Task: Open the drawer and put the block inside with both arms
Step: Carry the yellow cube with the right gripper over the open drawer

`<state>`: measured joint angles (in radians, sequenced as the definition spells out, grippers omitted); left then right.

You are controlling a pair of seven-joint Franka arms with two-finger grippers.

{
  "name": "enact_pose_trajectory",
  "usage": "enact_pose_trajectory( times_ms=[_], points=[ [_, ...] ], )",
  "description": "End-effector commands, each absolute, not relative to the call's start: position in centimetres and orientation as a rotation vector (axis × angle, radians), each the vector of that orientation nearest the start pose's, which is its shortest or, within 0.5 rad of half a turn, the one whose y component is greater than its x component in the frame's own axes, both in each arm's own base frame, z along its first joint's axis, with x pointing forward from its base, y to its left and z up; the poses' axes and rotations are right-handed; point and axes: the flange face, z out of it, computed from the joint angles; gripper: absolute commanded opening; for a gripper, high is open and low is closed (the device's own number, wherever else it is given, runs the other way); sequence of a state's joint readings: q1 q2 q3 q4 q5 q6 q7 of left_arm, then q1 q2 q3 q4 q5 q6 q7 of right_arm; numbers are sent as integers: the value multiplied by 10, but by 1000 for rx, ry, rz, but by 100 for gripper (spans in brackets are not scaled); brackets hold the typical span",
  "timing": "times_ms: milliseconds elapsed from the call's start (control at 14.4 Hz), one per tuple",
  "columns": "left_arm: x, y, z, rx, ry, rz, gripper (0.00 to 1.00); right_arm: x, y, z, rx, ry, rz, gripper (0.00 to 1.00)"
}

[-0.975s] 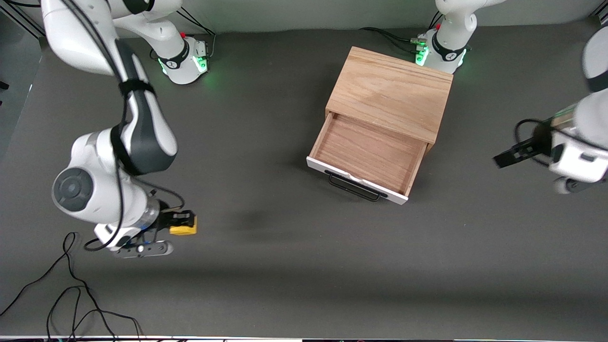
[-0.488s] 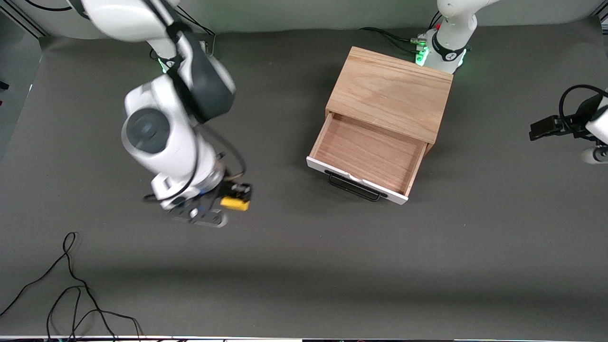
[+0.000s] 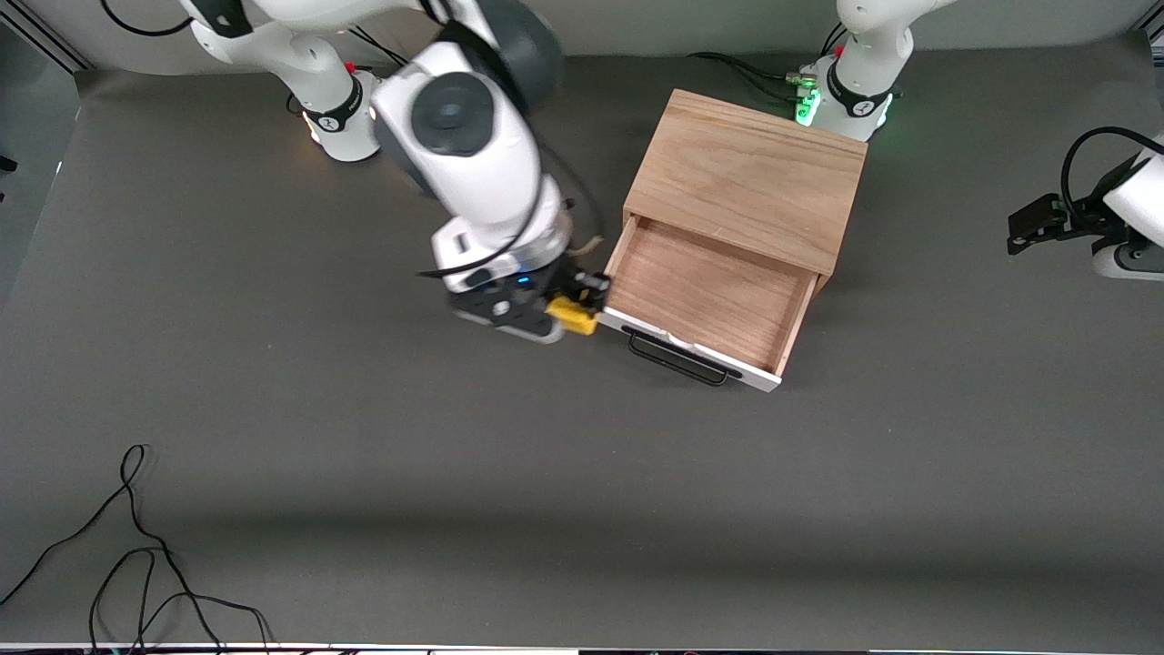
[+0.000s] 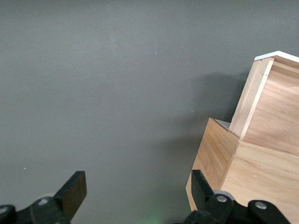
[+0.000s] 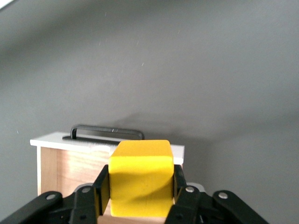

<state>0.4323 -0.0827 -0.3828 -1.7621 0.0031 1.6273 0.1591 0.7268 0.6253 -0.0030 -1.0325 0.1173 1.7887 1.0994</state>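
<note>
Swinging in from the right arm's end of the tabletop (image 3: 273,409), my right hand (image 3: 573,305) has carried the block (image 3: 571,316) up to the drawer's corner since the earlier frame. My fingers (image 5: 180,186) pinch the yellow block (image 5: 140,177) on two sides, and it hangs in the air just beside the white front panel (image 3: 691,348), at the end toward the right arm. The drawer (image 3: 705,291) stands pulled out of the oak box (image 3: 750,177), its wood floor bare and its black wire handle (image 3: 677,357) facing the front camera. My left hand (image 3: 1032,223) has drawn back a little and waits, fingers (image 4: 74,189) spread, over the tabletop at the left arm's end, well apart from the box (image 4: 243,172).
</note>
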Motion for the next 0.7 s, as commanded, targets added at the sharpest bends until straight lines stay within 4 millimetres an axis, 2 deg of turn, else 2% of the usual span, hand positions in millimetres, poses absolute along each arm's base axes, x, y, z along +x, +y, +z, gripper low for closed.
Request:
enact_pose_trajectory(
  times_ms=[0, 139, 348, 418, 488, 557, 627],
  points=[
    [524, 12, 583, -3121, 138, 51, 100, 531, 543, 460, -2929, 557, -5, 0],
    [524, 5, 584, -3134, 74, 45, 100, 526, 556, 442, -2910, 622, -4, 0],
    [525, -1, 587, -3140, 86, 44, 100, 504, 584, 414, -2929, 612, 19, 0],
    [527, -7, 589, -3141, 106, 43, 100, 495, 593, 405, -2942, 599, 27, 0],
    [531, -21, 588, -3146, 152, 53, 100, 488, 601, 390, -2954, 598, 38, 0],
    [536, -15, 591, -3155, 138, 39, 100, 480, 610, 377, -2960, 590, 43, 0],
    [541, -15, 595, -3161, 148, 25, 100, 476, 615, 373, -2960, 582, 44, 0]
  ],
)
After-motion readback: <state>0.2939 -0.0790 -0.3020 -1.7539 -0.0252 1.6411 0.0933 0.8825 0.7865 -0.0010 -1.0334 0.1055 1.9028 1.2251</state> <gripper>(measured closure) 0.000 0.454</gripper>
